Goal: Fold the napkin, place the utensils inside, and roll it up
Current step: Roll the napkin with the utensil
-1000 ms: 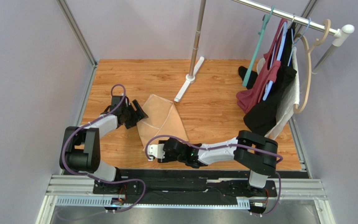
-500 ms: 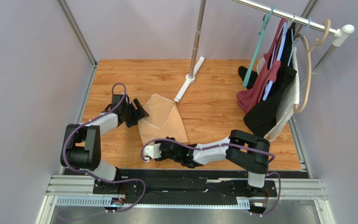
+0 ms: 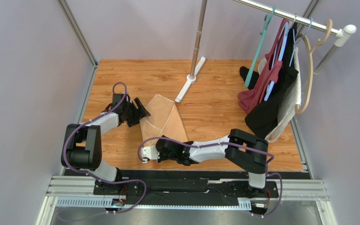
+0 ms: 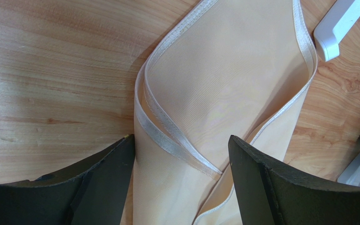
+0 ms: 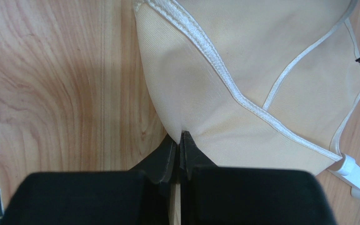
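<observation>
The peach-tan napkin (image 3: 162, 117) lies folded on the wooden table, its white hems crossing over each other (image 4: 224, 79). My right gripper (image 3: 165, 149) points down at the napkin's near edge. Its jaws (image 5: 181, 137) are shut on a pinched-up ridge of the fabric (image 5: 261, 79). My left gripper (image 3: 142, 112) sits at the napkin's far left side. It is open (image 4: 181, 143), one finger at the cloth's left edge and the other over the cloth, holding nothing. The utensils are out of view.
A metal pole with a long white foot (image 3: 186, 86) stands just beyond the napkin; the foot (image 4: 339, 26) also shows in the left wrist view. Dark red, black and white garments (image 3: 271, 93) hang on a rack at the right. Grey walls enclose the table.
My right gripper has slid a little to the left and shut on the napkin's near edge. The left arm has moved only slightly.
</observation>
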`<action>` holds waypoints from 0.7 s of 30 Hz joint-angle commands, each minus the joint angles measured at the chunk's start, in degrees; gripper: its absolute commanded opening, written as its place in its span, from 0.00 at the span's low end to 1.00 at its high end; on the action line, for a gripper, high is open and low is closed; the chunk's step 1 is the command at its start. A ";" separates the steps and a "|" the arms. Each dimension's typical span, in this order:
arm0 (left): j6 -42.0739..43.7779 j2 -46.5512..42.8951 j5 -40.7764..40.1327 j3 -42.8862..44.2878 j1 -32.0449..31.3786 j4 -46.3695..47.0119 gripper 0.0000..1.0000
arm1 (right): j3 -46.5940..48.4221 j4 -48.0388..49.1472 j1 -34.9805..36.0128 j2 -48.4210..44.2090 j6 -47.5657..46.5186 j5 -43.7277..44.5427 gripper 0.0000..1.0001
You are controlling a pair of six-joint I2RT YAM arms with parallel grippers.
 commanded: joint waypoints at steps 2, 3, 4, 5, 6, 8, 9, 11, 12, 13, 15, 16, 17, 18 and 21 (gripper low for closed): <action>-0.60 -3.74 0.45 2.37 0.34 -0.33 0.81 | 4.92 -12.02 0.13 2.14 2.89 -5.82 0.00; -0.51 -4.26 0.27 2.54 0.34 -0.68 0.81 | 5.36 -12.82 0.04 2.14 3.15 -6.09 0.00; -0.42 -5.14 -0.17 2.72 0.34 -0.85 0.81 | 5.89 -14.48 0.04 2.32 3.76 -6.44 0.00; -0.42 -5.67 -1.21 2.72 0.34 -1.12 0.81 | 7.29 -15.62 -0.30 2.23 4.20 -7.75 0.00; -0.33 -6.20 -1.75 2.81 0.34 -1.64 0.81 | 8.00 -16.68 -0.48 2.32 4.73 -8.63 0.00; -0.16 -7.78 -4.11 2.72 0.34 -2.26 0.81 | 10.80 -20.28 -1.71 2.67 7.01 -12.47 0.00; -0.16 -9.18 -4.91 2.37 0.34 -2.35 0.81 | 11.69 -21.51 -2.24 2.67 7.63 -13.81 0.00; -0.24 -10.42 -7.46 1.50 0.34 -2.44 0.82 | 13.79 -24.24 -3.82 2.76 9.48 -17.59 0.00; -0.33 -11.73 -8.16 1.06 0.34 -2.44 0.82 | 14.42 -24.95 -4.35 2.76 10.09 -18.82 0.00; -0.42 -12.44 -9.30 0.70 0.34 -2.35 0.82 | 15.03 -26.43 -5.40 2.84 10.97 -20.83 0.00; -0.51 -14.10 -10.36 -1.05 0.34 -2.00 0.82 | 16.97 -27.76 -6.28 3.11 11.76 -22.69 0.00; -0.94 -14.81 -11.24 -1.75 0.34 -1.91 0.83 | 17.41 -28.55 -7.24 3.37 12.03 -24.18 0.00; -1.03 -15.51 -11.77 -3.42 0.34 -1.65 0.83 | 17.76 -28.73 -7.69 3.63 12.73 -24.98 0.00; -1.38 -16.91 -12.47 -4.21 0.34 -1.38 0.83 | 18.20 -28.91 -8.21 3.72 13.08 -25.77 0.00; -1.74 -20.16 -13.71 -6.85 0.43 -1.21 0.83 | 19.60 -29.96 -10.15 4.69 14.75 -29.55 0.00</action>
